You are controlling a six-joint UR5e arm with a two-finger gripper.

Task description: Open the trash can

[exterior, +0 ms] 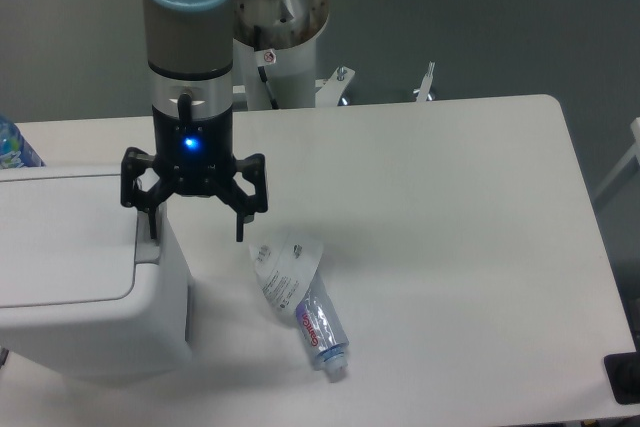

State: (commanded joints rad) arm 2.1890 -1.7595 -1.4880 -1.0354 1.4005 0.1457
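The trash can (pixel 75 267) is a big white boxy bin at the left edge of the table, its flat recessed lid down. A small grey latch tab (pixel 148 247) sits on the lid's right edge. My gripper (pixel 195 235) hangs open above the bin's right side. Its left finger (pixel 152 219) is over the latch tab, and its right finger (pixel 240 222) is over the table beside the bin. Nothing is held between the fingers.
A plastic bottle (pixel 300 299) with a red and blue label lies on the white table (pixel 450 247) just right of the gripper. A blue-capped bottle (pixel 12 147) peeks in at the far left behind the bin. The robot base (pixel 285 47) stands behind the table.
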